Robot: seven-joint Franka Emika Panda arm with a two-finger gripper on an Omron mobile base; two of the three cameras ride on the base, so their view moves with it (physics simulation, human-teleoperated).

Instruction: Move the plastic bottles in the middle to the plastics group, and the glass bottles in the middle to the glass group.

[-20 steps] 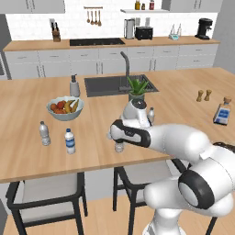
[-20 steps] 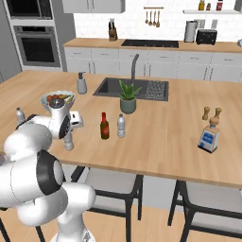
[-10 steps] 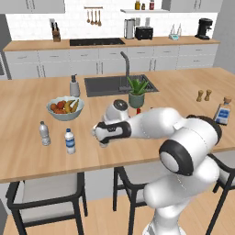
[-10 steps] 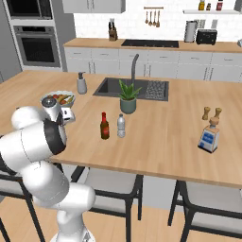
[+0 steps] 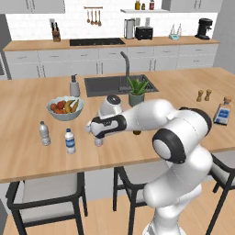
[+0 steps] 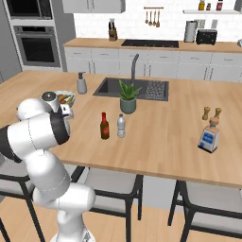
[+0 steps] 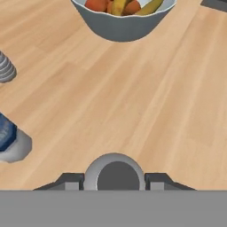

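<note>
My gripper (image 5: 93,130) is shut on a clear ribbed plastic bottle (image 5: 97,142) and holds it just above the counter. In the hand view its dark grey cap (image 7: 114,172) sits between the fingertips (image 7: 71,180). Left of it stand the plastics group: a blue-labelled water bottle (image 5: 69,141) (image 7: 8,136) and a plain clear one (image 5: 44,133) (image 7: 4,68). In the middle, the dark brown glass bottle (image 6: 104,126) and a second plastic bottle (image 6: 121,125) stand side by side. The glass group's flat blue-labelled bottle (image 6: 208,136) (image 5: 223,112) stands far right.
A fruit bowl (image 5: 65,109) (image 7: 124,24) sits just behind the plastics group. A potted plant (image 5: 136,92), a sink (image 5: 117,84) and a soap dispenser (image 5: 74,86) lie further back. Two wooden shakers (image 5: 204,95) stand near the flat bottle.
The arm has swung left across the counter, carrying the plastic bottle from the middle to a spot beside the plastics group. The other bottles have not moved.
</note>
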